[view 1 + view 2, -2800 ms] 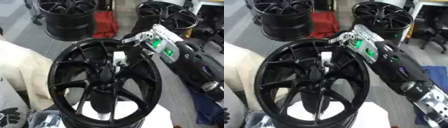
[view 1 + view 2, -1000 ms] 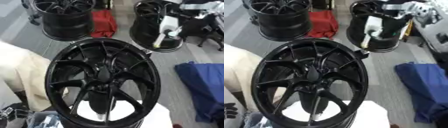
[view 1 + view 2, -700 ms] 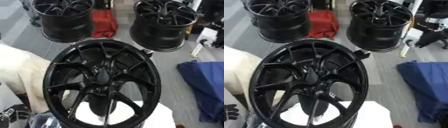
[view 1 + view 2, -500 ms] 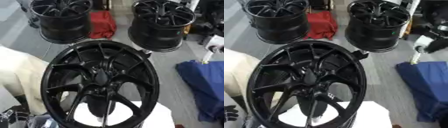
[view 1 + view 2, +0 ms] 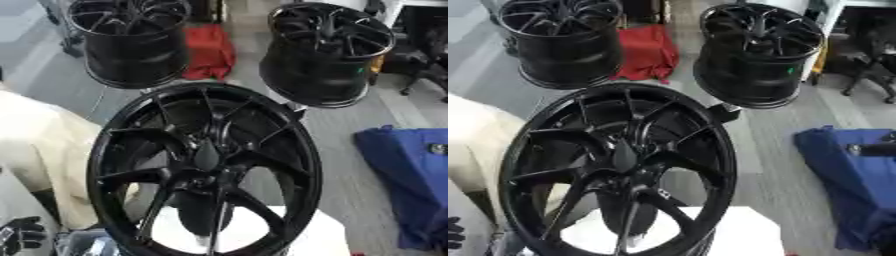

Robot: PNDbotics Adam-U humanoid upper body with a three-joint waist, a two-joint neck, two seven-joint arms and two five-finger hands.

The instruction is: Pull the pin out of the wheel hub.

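Black multi-spoke wheel (image 5: 206, 167) fills the centre of both views, face toward the camera and tilted, its lower rim over a white surface (image 5: 737, 232) that shows through the lower spokes. The wheel hub (image 5: 207, 156) sits at the middle where the spokes meet; no pin can be made out at it in either view.

Left hand (image 5: 19, 235) shows only at the lower left corner of the left eye view, black, well clear of the wheel. Whether its fingers are straight or curled cannot be told. In the right eye view just a dark sliver of it shows at the left edge. Right hand shows only in part, at the right edge of both views.

Room: grey floor (image 5: 776, 125) behind the wheel. Two more black wheels stand on it, one at upper left (image 5: 131, 37) and one at upper right (image 5: 328, 50), both with barrels visible. A red cloth (image 5: 647, 52) lies on the floor between them. A blue cloth (image 5: 407, 175) is on the right side. A cream fabric (image 5: 39, 155) lies at the left, just beside the near wheel's rim. A dark chair base (image 5: 868, 75) sits at far right.
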